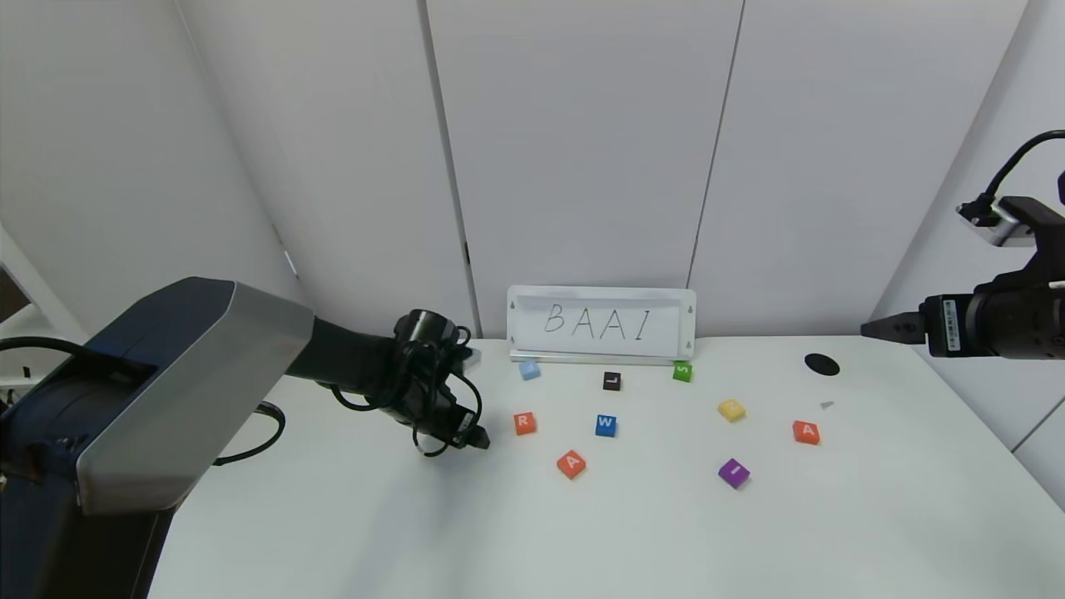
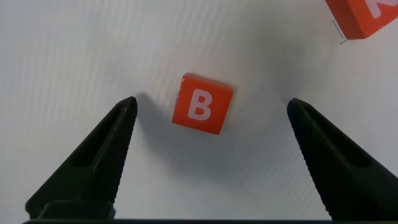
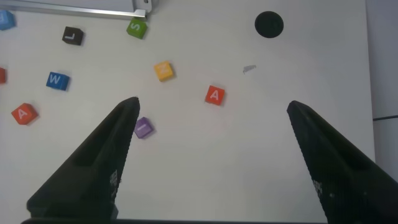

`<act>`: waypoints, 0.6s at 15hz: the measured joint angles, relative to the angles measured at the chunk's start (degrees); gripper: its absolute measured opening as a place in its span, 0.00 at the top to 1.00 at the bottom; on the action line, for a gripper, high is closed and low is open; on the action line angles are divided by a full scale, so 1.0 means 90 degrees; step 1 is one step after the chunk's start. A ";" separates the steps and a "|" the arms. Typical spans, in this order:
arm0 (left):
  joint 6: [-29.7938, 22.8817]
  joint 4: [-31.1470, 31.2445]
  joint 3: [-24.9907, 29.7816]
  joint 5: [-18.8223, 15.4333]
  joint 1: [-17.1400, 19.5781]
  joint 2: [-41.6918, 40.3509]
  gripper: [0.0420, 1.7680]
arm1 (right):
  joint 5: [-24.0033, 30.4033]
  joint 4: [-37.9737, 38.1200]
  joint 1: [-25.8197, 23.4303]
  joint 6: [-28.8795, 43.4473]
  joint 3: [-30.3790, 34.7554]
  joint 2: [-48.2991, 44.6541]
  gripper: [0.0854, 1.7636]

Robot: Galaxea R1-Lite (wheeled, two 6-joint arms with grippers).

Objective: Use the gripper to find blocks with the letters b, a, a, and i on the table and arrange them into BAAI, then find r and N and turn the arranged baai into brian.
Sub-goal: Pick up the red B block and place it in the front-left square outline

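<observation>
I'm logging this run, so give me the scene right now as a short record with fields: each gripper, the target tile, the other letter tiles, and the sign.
left gripper: open, low over the white table, jaws either side of the B tile, not touching it
target: small orange-red square B tile, flat on the table
right gripper: open, raised at the table's right side
A tiles: orange-red, one near centre, one to the right
I tile: purple
R tile: orange-red
N tile: yellow
sign: white board reading BAAI

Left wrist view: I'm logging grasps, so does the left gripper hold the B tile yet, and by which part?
Nothing is held. The left gripper is open above the B tile, which lies on the table between the fingers, untouched.
</observation>
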 joint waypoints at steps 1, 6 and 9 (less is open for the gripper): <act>-0.0009 0.0001 -0.0019 0.0003 -0.0003 0.0027 0.03 | 0.0000 0.0003 0.0000 0.0000 0.0000 0.0003 0.03; -0.0022 -0.0008 -0.0043 -0.0003 0.0009 0.0083 0.03 | 0.0000 0.0003 0.0000 -0.0001 0.0000 0.0003 0.03; -0.0027 -0.0011 -0.0046 -0.0012 0.0014 0.0095 0.24 | 0.0000 -0.0005 0.0000 0.0000 0.0000 0.0009 0.03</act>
